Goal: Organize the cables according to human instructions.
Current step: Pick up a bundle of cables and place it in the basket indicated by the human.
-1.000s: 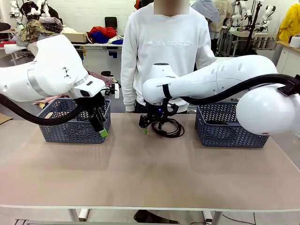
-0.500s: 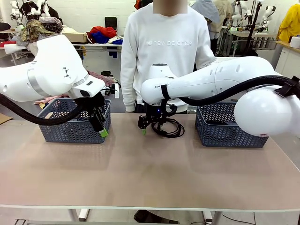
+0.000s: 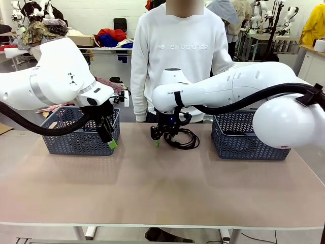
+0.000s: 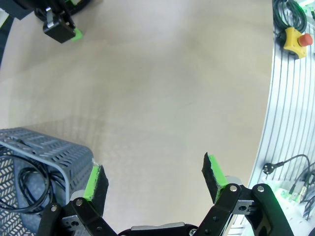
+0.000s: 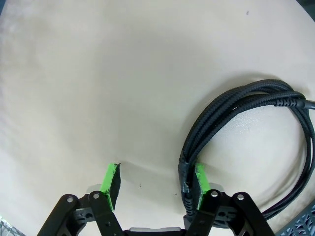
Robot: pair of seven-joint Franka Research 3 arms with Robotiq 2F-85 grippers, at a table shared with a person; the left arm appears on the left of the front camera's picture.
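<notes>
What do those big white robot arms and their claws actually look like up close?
Both arms are smooth, rounded white shells with grey bands at the joints. A thick black ribbed hose runs along each. Each ends in a black two-finger claw: the left gripper and the right gripper. The fingers are black metal linkages with bolts, tipped with bright green pads.

Background of the front view: a white back wall (image 3: 101, 12) behind a long worktable (image 3: 104, 50) piled with red, blue and patterned clothing (image 3: 109, 36), with a dark chair (image 3: 120, 24) beside the pile. At far right stand a metal-framed bench (image 3: 269, 43) and a pale cabinet (image 3: 312, 63), near a hanging yellow garment (image 3: 315, 23); the floor (image 3: 109, 66) is grey. The near tabletop (image 3: 162, 178) is matt beige under even, diffuse lighting, and the left wrist view shows its ribbed aluminium edge rail (image 4: 285, 113) carrying a yellow box with a red button (image 4: 295, 40).
</notes>
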